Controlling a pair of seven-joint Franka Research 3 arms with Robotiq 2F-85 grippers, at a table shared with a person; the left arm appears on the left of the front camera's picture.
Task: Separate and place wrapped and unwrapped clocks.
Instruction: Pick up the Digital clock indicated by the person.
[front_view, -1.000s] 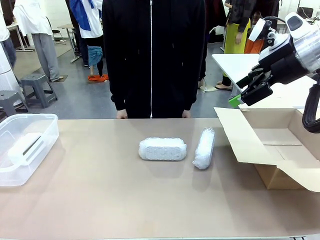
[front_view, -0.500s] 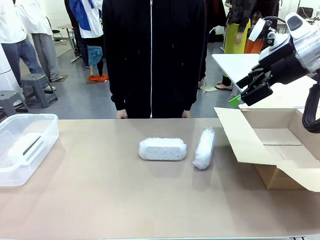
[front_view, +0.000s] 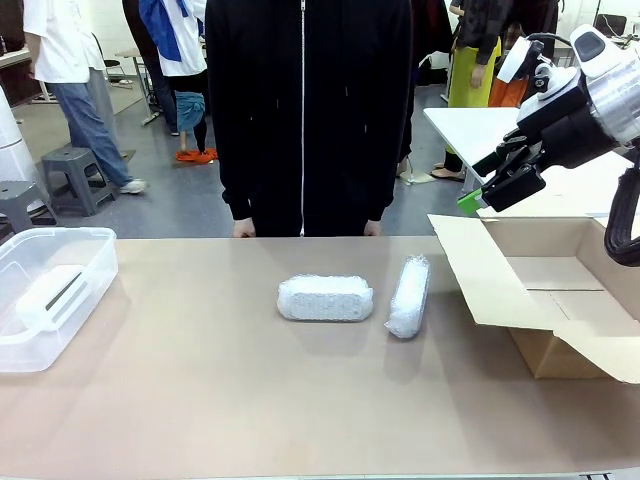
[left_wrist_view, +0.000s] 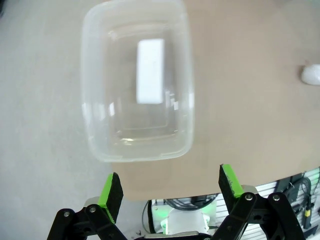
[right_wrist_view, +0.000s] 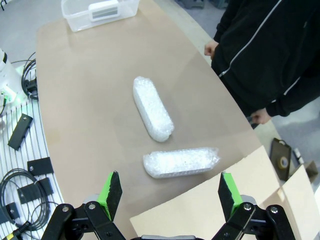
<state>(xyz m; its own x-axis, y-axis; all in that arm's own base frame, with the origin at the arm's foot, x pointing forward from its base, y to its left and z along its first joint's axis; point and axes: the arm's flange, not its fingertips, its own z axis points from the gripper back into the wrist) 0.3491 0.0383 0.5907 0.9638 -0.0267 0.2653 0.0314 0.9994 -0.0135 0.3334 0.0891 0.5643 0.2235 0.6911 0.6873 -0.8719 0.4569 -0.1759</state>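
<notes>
Table layout is unchanged from the earlier frames; only a bystander (front_view: 85, 110) in the background has moved. The right gripper (front_view: 480, 180) holds its position, raised above the open cardboard box (front_view: 560, 290), jaws apart and empty. The left gripper (left_wrist_view: 170, 185) hangs over the clear plastic bin (front_view: 100, 262), jaws apart and empty. The unwrapped clock (front_view: 50, 297) lies inside that bin. One wrapped bundle (front_view: 325, 298) lies at mid-table (front_view: 200, 400); the second wrapped bundle (front_view: 408, 296) lies just beside it, nearer the box. The person (front_view: 305, 110) stands at the far edge.
</notes>
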